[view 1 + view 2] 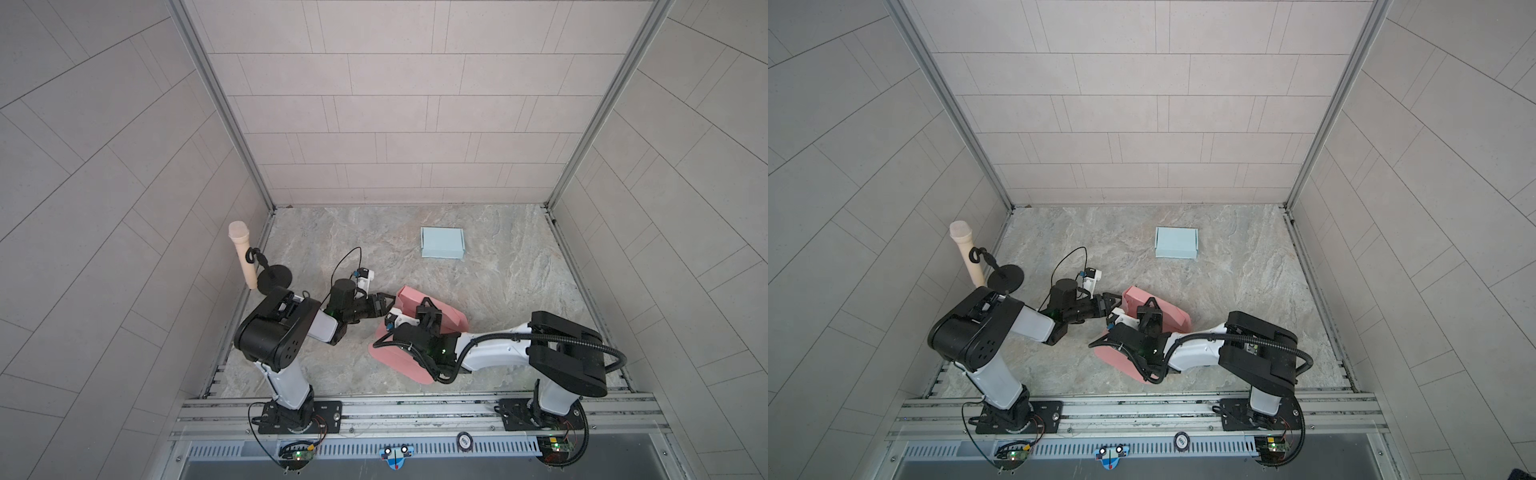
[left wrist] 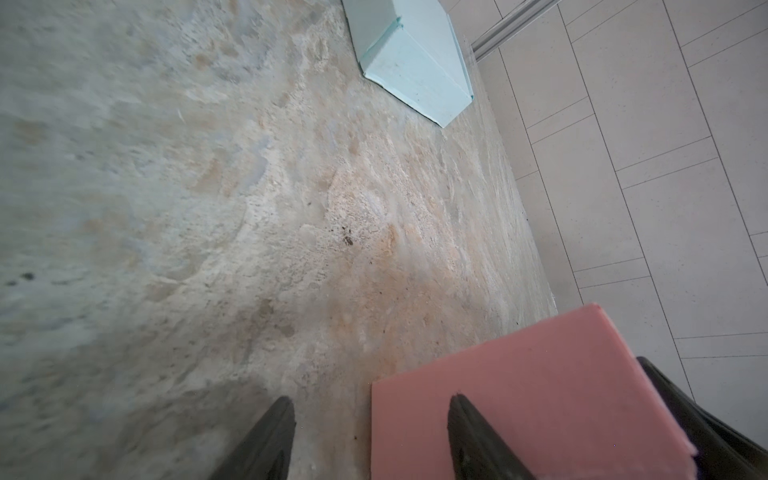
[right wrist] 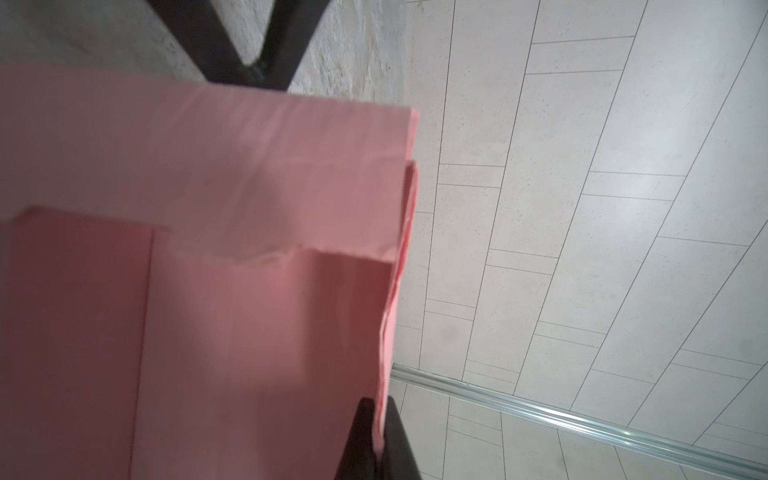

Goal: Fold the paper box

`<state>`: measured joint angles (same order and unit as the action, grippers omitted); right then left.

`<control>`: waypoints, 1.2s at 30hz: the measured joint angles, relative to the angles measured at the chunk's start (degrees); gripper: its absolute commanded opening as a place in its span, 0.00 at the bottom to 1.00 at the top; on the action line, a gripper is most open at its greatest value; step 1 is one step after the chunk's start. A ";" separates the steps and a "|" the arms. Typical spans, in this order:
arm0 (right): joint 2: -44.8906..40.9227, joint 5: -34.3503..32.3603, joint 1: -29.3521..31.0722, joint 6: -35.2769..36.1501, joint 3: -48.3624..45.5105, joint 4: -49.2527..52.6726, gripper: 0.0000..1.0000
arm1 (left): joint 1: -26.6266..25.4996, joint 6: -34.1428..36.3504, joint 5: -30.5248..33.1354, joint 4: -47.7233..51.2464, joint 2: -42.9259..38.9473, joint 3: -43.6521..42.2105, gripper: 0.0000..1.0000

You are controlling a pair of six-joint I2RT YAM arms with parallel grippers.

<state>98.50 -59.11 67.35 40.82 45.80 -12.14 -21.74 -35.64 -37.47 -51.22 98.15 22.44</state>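
The pink paper box (image 1: pixel 451 318) (image 1: pixel 1177 313) is seen near the middle of the table (image 1: pixel 332 241), toward the front edge, between both grippers. It is only partly folded: one wall panel is raised on the side facing the left arm, and a wide flap with a rounded corner is spread flat on the table under the right arm. In the right wrist view, the box (image 3: pixel 249 187) is shown with a creased fold line and doubled layers along one edge. That layered edge is pinched by the fully closed right gripper (image 3: pixel 379 419) (image 1: pixel 426 301). The left gripper (image 2: pixel 372 400) (image 1: pixel 388 305) is held partly open at the raised panel (image 2: pixel 519 395), with nothing clamped; one finger is seen against the panel face. A folded light blue box (image 1: pixel 441 243) is left well apart at the back.
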 measured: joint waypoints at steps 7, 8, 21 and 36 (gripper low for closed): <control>0.00 -0.35 1.16 0.76 0.00 -0.07 0.00 | -2.29 0.02 2.23 -1.77 -4.42 -4.96 0.64; 0.00 -0.44 1.29 0.79 0.00 -0.07 0.00 | -2.91 0.04 3.04 -2.21 -4.85 -5.84 0.64; 0.00 -0.46 2.27 0.79 0.00 -0.17 0.00 | -6.05 0.17 6.38 -7.28 -5.95 -11.23 0.66; -0.04 -0.11 3.06 0.28 0.00 -0.04 0.00 | -7.50 5.42 7.23 -5.92 -5.18 -5.81 0.53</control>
<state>98.45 -59.22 70.41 41.10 45.80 -12.19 -29.23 -30.22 -30.24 -57.14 92.97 16.62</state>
